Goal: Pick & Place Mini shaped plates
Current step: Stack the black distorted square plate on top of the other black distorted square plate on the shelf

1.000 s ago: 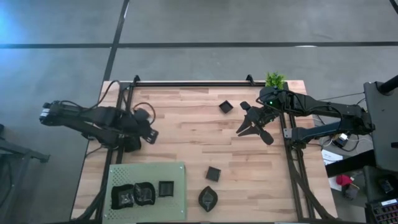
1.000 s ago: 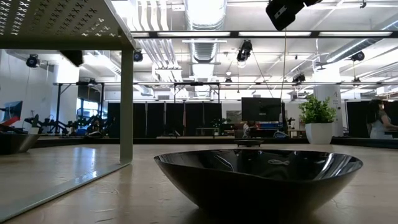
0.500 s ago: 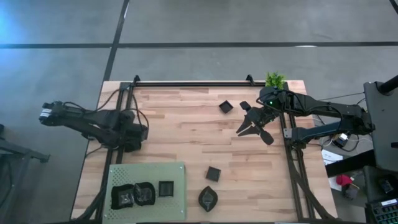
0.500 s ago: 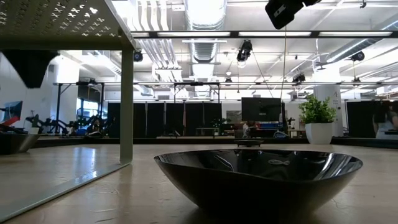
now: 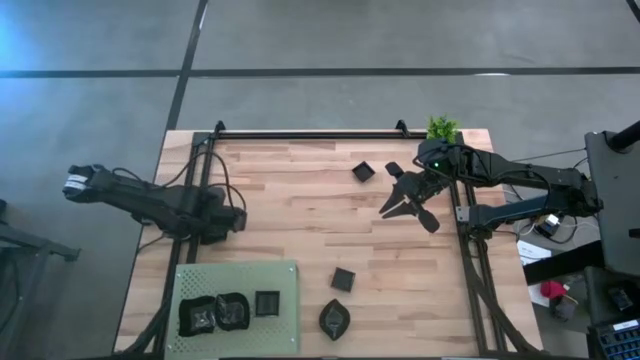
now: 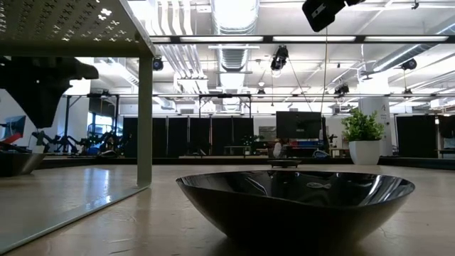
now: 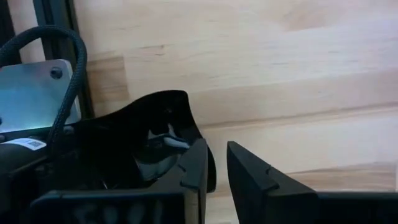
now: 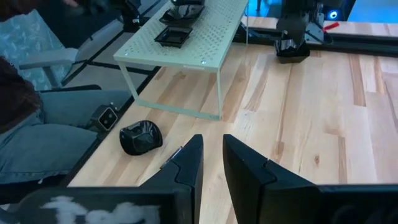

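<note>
The left gripper (image 5: 235, 220), fingers nearly closed, sits low by the table's left edge, and the right gripper (image 5: 408, 203) hangs nearly closed.

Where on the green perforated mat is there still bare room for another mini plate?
The perforated mat is bare along its far strip and its right corner. Three black plates sit in a row across its middle. On the wood, open room lies between the left gripper and the square dish.
</note>
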